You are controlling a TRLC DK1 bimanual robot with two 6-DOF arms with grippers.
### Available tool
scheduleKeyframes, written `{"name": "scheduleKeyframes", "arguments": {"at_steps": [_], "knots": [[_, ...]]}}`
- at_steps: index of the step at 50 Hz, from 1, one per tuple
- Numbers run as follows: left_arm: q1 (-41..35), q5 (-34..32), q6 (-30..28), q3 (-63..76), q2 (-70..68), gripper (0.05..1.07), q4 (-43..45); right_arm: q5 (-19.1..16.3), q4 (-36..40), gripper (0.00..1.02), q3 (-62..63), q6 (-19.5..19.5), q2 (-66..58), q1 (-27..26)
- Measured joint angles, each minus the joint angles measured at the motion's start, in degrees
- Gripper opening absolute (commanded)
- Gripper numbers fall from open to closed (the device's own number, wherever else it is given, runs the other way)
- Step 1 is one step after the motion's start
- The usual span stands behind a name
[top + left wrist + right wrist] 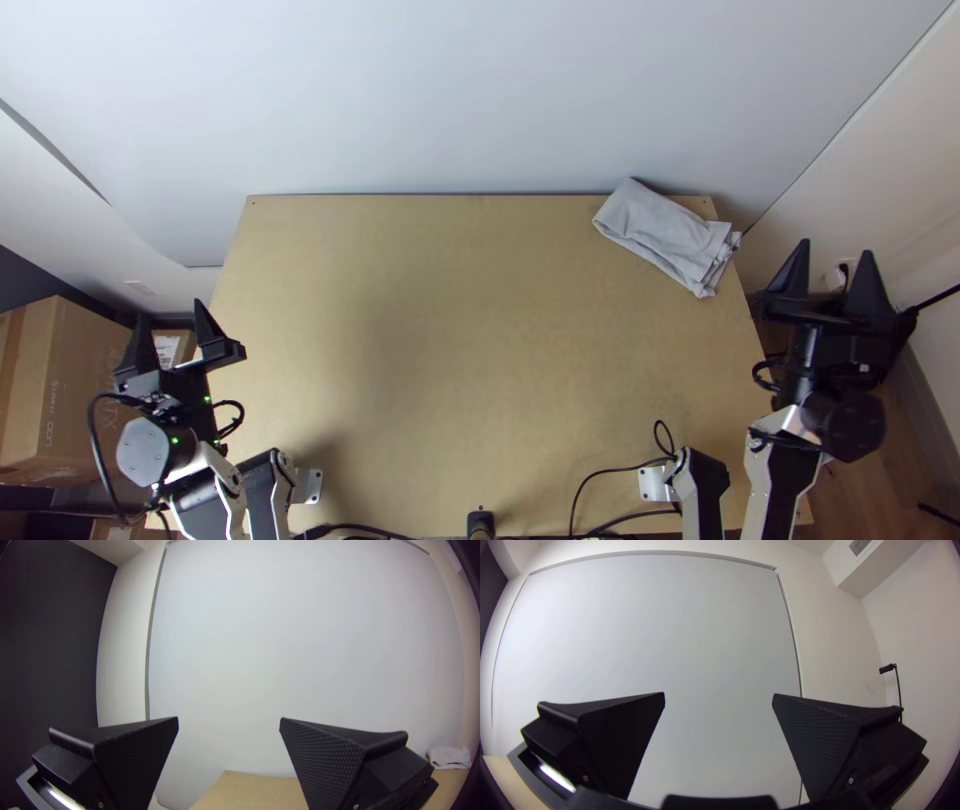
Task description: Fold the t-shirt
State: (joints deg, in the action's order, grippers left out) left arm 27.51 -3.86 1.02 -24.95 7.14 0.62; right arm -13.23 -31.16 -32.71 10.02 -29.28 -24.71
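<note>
- Two grippers moving, both empty. Your left gripper [170,311] is by the left edge of the table [450,350], fingers wide apart.
- Shirt [662,232] is at the table's far right corner, folded into a compact, longish bundle, set at a slant. Main folding looks done to me; at most you have the uneven right end to square up.
- Your right gripper [836,249] is out past the right edge, near the shirt, fingers wide apart too.
- Hidden: the bundle's underside and inner layers. You can't count folds or pick out sleeves or collar.
- Hard to tell: whether the shirt's right end overhangs the edge. Left wrist view gives you just a small pale lump.
</note>
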Motion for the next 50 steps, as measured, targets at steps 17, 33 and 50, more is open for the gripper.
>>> {"name": "scheduleKeyframes", "arguments": {"at_steps": [17,33,50], "knots": [[-1.7,0.0,0.7,11.5,-5.9,1.03,2.5,13.0,-4.5,0.99,13.9,-5.7,1.9,23.1],[-7.4,0.0,1.1,17.9,-6.8,1.03,-1.5,14.2,-0.9,0.99,28.9,-9.0,13.8,34.9],[-8.7,0.0,0.8,20.0,-6.9,1.03,-7.1,15.0,28.6,0.99,32.0,-5.7,29.3,36.5]]}}
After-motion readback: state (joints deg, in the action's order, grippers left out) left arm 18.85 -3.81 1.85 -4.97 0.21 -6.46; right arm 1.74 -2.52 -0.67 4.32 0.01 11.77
